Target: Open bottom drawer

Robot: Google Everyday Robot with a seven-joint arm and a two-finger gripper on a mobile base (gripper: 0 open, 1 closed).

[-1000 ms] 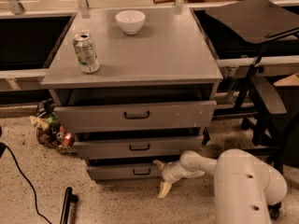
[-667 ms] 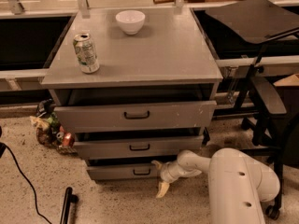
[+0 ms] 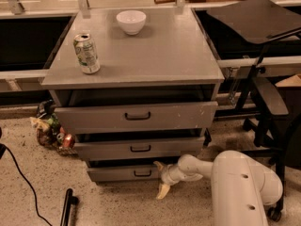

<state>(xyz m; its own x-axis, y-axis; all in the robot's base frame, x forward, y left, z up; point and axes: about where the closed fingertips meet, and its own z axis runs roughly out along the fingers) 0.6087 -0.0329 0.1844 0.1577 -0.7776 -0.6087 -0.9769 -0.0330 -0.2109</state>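
Observation:
The bottom drawer (image 3: 123, 173) is the lowest of three grey drawers in the cabinet, with a low front and a small black loop handle (image 3: 142, 173). It sits slightly out from the cabinet body. My gripper (image 3: 160, 178) is low near the floor, just right of that handle, at the drawer's right end. Its two pale fingers are spread apart, one pointing up (image 3: 158, 165) and one down (image 3: 163, 190), with nothing between them. My white arm (image 3: 235, 187) reaches in from the lower right.
The middle drawer (image 3: 141, 148) and the tall top drawer (image 3: 137, 117) both stand partly out. A soda can (image 3: 86, 53) and a white bowl (image 3: 131, 21) sit on the cabinet top. Clutter (image 3: 52, 132) lies left of the cabinet. A black office chair is at right, a black cable (image 3: 23, 182) at left.
My arm has shifted a little left and my gripper has edged closer to the bottom drawer's handle. The drawers have not moved.

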